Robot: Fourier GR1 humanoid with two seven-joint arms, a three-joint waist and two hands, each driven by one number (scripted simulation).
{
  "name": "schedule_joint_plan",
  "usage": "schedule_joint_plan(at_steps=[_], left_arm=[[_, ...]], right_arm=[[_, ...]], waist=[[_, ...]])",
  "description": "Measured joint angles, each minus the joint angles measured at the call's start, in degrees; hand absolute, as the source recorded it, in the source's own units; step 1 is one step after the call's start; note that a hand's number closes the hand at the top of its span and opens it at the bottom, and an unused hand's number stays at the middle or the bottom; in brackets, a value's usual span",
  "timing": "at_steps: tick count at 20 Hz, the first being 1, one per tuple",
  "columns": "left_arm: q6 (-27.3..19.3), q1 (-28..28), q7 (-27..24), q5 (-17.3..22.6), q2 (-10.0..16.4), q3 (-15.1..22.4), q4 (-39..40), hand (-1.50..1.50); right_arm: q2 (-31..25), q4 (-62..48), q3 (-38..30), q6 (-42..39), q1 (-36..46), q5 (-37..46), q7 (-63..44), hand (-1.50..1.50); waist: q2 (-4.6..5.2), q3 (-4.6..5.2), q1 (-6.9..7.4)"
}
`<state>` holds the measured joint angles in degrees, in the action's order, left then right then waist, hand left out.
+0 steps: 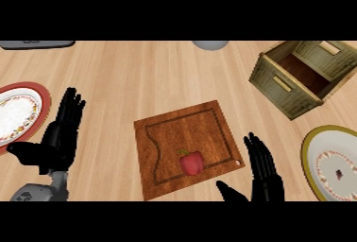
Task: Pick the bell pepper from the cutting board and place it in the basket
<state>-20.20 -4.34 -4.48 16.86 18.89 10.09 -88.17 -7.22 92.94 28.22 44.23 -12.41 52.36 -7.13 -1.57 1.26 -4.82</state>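
Pepper [191,162] on the board [188,147], basket [304,75] apart.
Both hands released: right hand [263,174] just beside the board, left hand [59,137] near a plate [33,90].

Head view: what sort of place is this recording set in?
Most likely a kitchen counter: a wooden worktop holds a cutting board with a red bell pepper on it, a woven basket, a left plate and a right plate.

Probably a kitchen: cutting board [182,131], plate [15,116], counter [140,71]
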Motion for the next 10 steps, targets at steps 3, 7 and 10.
schedule_joint_plan(at_steps=[3, 7, 10], left_arm=[[0.0, 0.7, -0.3, -0.1, 0.2, 0.0, -0.6, 0.00], [0.0, 1.2, -0.5, -0.4, -0.3, 0.7, -1.5, 0.00], [0.1, 1.4, -0.5, -0.5, -0.4, 1.1, -2.3, 0.00]], right_arm=[[-0.2, 0.6, 0.1, -3.4, -3.8, 6.7, -5.6, -1.50], [1.3, 3.8, 2.2, -10.9, -7.3, 15.2, -13.3, -1.50], [3.7, 7.4, 5.2, -17.8, -8.9, 21.5, -19.8, -1.50]], waist=[[0.23, 0.10, -0.02], [0.58, 0.08, 0.83], [0.75, -0.11, 1.82]])
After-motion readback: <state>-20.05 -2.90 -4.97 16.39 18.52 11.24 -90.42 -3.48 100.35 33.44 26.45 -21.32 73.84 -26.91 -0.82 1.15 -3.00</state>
